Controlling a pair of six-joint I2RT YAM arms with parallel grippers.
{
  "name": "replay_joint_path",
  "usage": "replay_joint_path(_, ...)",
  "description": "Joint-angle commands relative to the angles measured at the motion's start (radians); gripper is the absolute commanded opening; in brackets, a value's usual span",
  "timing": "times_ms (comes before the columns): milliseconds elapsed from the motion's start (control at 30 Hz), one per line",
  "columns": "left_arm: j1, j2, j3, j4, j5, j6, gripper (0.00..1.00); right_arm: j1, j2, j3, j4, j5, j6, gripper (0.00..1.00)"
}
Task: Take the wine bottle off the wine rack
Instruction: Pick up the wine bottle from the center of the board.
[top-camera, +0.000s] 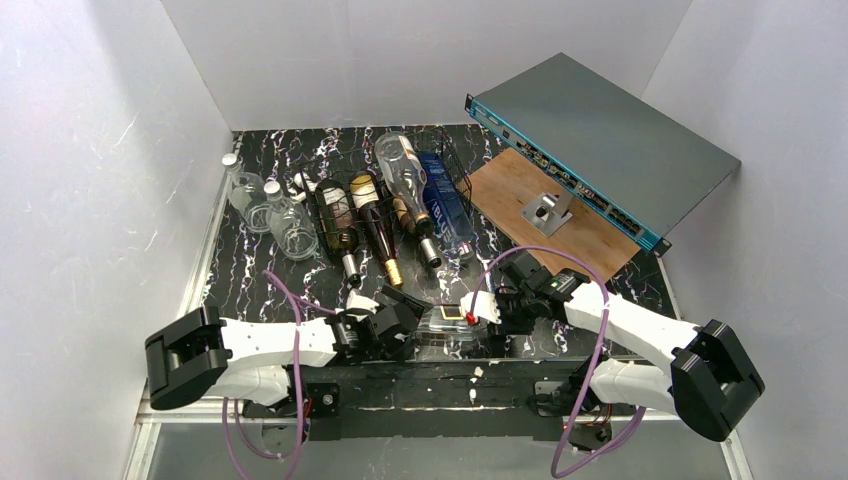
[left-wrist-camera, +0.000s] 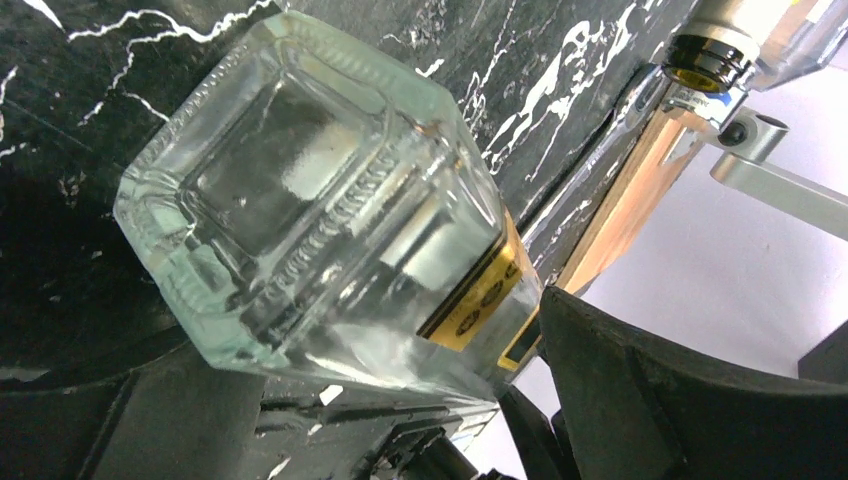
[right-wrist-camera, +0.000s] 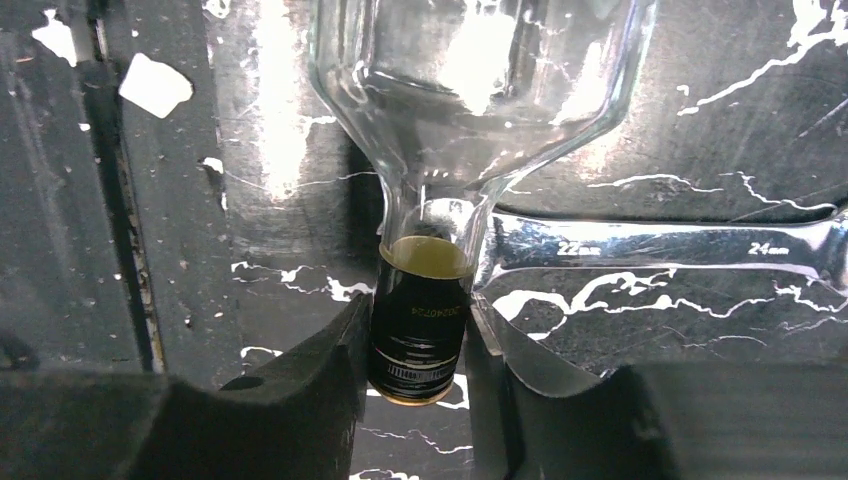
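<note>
While my right gripper (right-wrist-camera: 418, 350) clamps the bottle (top-camera: 447, 320) by its capped neck at lower centre, off the wine rack (top-camera: 458, 170), my left gripper (top-camera: 395, 322) gapes open at its base; next, I reckon, a gentle release.

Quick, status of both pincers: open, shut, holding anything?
Left pincer: open, gripping nothing.
Right pincer: closed on the capped neck of the clear bottle lying on the table.
</note>
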Motion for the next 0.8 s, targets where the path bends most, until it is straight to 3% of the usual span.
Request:
replay_joint_path(0,-0.004,-0.085,-0.01,-0.055,-0.039,0.025,0.98,0.006,-0.029,0.031,-0.032,-0.024,-0.02,0.19)
replay_joint_path(133,-0.005,-0.187,0.009,-0.151,-0.033,0.149,0.98,0.005,-0.059,0.087,-0.102,-0.017,-0.028,0.05)
replay_joint_path(300,-0.004,-0.334,0.029,-0.263,-0.037,0.314,0.98,0.006,-0.065,0.174,-0.177,-0.01,-0.022,0.01)
replay_joint_path(400,-0.004,-0.416,0.048,-0.291,-0.035,0.489,0.98,0.005,-0.066,0.229,-0.219,-0.008,-0.021,0.01)
replay_joint_path(533,-0.004,-0.516,0.092,-0.278,0.021,0.936,0.98,0.006,-0.063,0.292,-0.257,-0.025,-0.017,0.01)
replay_joint_path(700,-0.005,-0.606,0.142,-0.239,0.216,1.559,0.98,0.006,-0.065,0.345,-0.274,-0.07,0.001,0.01)
replay_joint_path(767,-0.004,-0.624,0.142,-0.215,0.307,1.734,0.98,0.006,-0.065,0.36,-0.279,-0.096,0.006,0.01)
